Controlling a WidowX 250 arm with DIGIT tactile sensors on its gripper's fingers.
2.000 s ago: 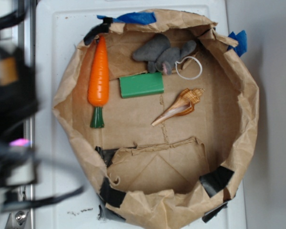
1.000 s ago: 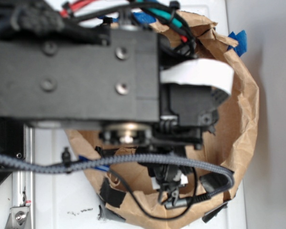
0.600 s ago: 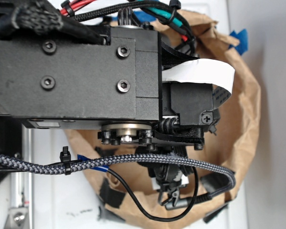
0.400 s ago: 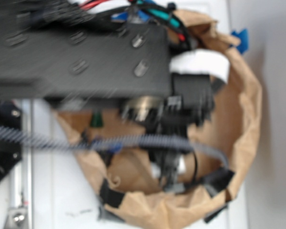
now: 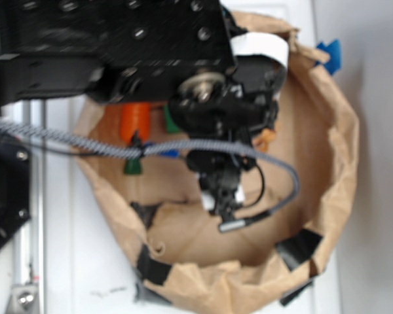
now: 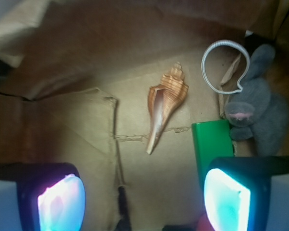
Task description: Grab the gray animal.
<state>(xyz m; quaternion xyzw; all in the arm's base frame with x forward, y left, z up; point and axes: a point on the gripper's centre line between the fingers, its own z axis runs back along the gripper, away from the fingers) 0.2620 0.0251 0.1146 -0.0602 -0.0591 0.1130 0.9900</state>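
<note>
The gray animal (image 6: 260, 113) lies beyond the right finger of the spread pincer (image 6: 143, 197) (holding nothing).

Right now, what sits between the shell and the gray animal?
In the wrist view, the animal's white cord loop and the top of the green block lie between the shell and the gray animal; otherwise bare cardboard.

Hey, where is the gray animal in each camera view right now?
Exterior: not visible; the black arm covers the top of the paper-lined bin where it would lie.
Wrist: the gray animal is at the right edge, just above the green block, its white cord loop up-left of it.
Shared landmark: the green block, a sliver in the exterior view.
</note>
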